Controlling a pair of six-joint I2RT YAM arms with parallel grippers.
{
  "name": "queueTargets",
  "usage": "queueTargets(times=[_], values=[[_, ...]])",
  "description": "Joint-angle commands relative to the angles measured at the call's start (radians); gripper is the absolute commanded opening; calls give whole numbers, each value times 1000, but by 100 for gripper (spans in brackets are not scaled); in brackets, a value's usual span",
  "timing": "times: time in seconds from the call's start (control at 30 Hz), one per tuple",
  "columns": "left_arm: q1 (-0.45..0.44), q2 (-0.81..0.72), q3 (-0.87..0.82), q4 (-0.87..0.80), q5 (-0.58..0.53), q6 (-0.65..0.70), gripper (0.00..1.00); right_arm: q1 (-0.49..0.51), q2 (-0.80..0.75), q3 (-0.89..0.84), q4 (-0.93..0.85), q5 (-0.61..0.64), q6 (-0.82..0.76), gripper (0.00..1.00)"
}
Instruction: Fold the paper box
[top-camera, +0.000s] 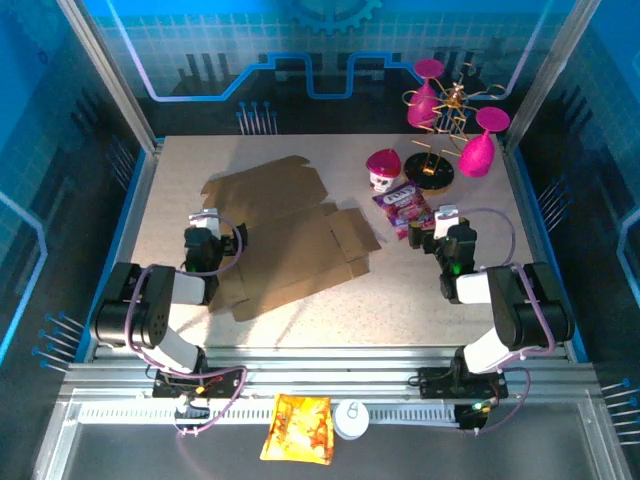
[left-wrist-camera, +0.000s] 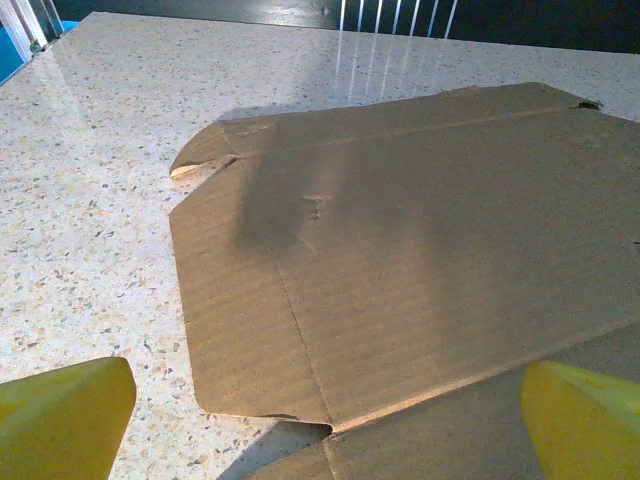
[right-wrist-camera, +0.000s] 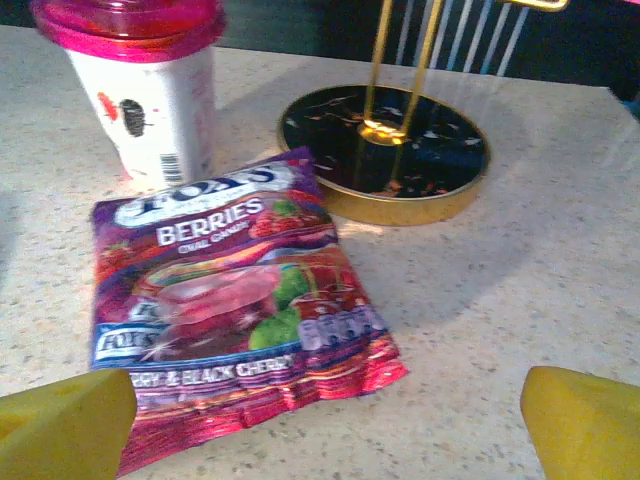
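Nearest the camera, an orange-yellow snack bag (top-camera: 298, 428) lies on the rail in front of the arm bases. At the left, the left gripper (top-camera: 206, 228) hovers with its jaws spread wide and nothing between them, one yellow finger (left-wrist-camera: 60, 420) above the bare speckled surface (top-camera: 430, 300), the other above cardboard. The paper box (top-camera: 290, 240) lies left of centre as a flat, unfolded sheet of plain brown corrugated card, creased along fold lines, with flaps around its edges and a rounded corner tab slightly lifted (left-wrist-camera: 400, 250). To the right, the right gripper (top-camera: 448, 228) is likewise wide open and empty, facing a purple snack packet (right-wrist-camera: 230, 300), a pink-lidded cup (right-wrist-camera: 140, 90) and a gold stand (right-wrist-camera: 385, 150)
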Motion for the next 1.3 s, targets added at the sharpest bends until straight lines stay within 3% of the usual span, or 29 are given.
queueTargets(times=[0.0, 0.7, 0.8, 0.87, 0.97, 1.03, 1.17, 1.2, 1.27], values=[[-3, -10, 19, 19, 10, 4, 99, -5, -6, 28, -21, -92, -11, 100], [-3, -10, 21, 18, 10, 4, 99, -8, -7, 26, -20, -94, -8, 100], [-4, -12, 12, 33, 10, 5, 100, -7, -14, -47, 110, -6, 16, 100], [-25, -36, -5, 52, -57, 16, 99, -5, -13, -126, 270, 91, 52, 100], [-119, -169, 5, -59, -193, 92, 99, 96, -116, -169, 288, 220, -34, 100], [-191, -264, 25, -112, -281, 137, 99, 161, -271, -124, 92, 300, -88, 100], [-297, -407, 153, -182, -433, 146, 99, 190, -455, 55, -22, 410, -131, 100], [-323, -430, 233, -245, -515, 83, 99, 198, -486, 160, -91, 435, -125, 100], [-330, -476, 476, -750, -555, -265, 100, 189, -508, 394, -348, 488, 55, 100]])
